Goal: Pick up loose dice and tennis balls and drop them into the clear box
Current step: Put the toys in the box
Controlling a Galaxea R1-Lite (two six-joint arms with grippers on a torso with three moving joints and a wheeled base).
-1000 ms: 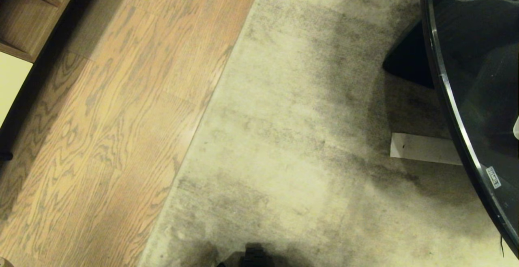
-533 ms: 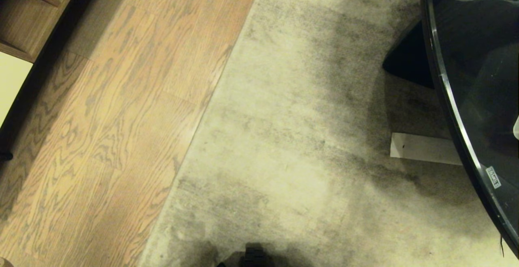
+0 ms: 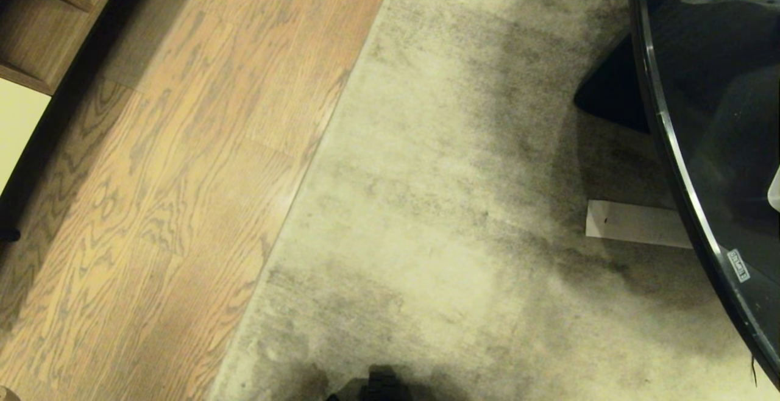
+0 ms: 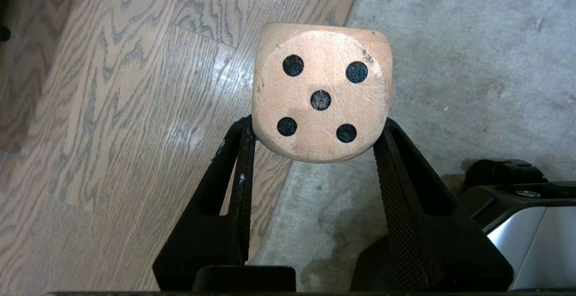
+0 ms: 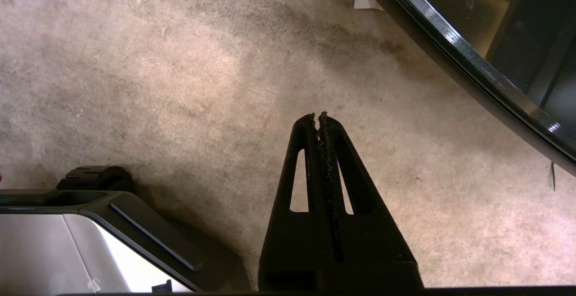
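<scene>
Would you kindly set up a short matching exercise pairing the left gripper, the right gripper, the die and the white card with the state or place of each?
Things:
1. left gripper
2. right gripper
3. die
4. white card

States or places:
A. lying on the grey carpet beside the dark glass table
B. shut, holding nothing
C. clamped between two fingers, five-pip face showing
D. closed on the die, above the edge of the wooden floor

Pairs: 1-D, 2-B, 3-C, 4-A

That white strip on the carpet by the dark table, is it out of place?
Possibly. The white strip lies flat on the carpet, partly under the glass table edge, like a dropped piece of card. What it is I cannot tell. Nothing looks spilled or broken.
</scene>
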